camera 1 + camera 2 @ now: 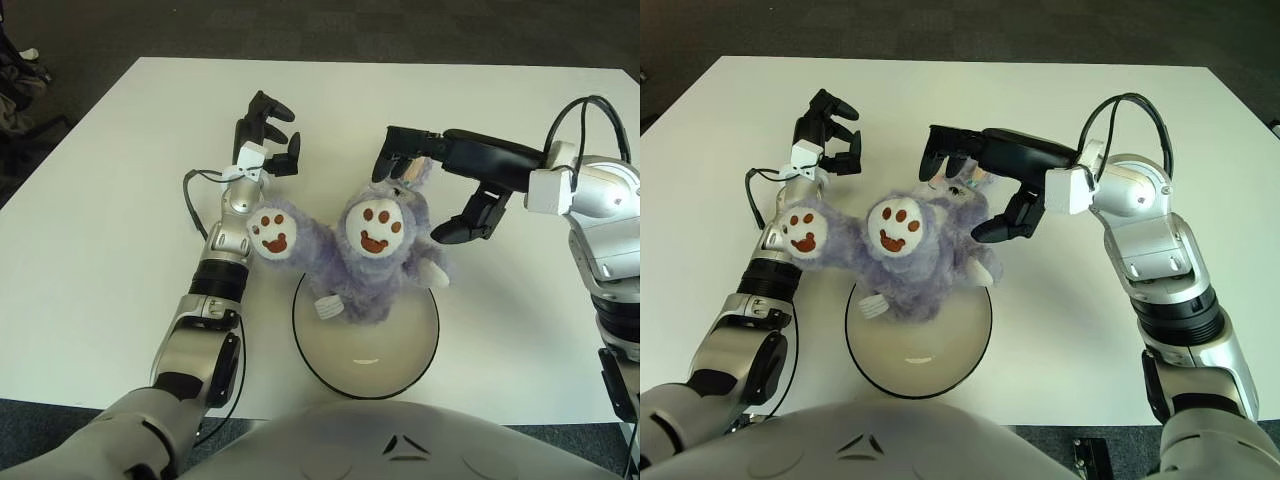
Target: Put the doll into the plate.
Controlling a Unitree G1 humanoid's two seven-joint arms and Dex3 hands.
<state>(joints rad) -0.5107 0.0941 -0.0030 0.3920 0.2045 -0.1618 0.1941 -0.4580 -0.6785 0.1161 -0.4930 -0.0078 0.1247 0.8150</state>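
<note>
Left eye view: small print on the doll's white tag, no writing on plate [400, 350].

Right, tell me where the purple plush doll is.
The purple plush doll sits at table centre on the far rim of the round beige plate, paws up, between the left hand and the right hand above its head.

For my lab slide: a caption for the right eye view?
Purple doll sits on the plate's far rim, right hand open above it, left hand open alongside.
</note>
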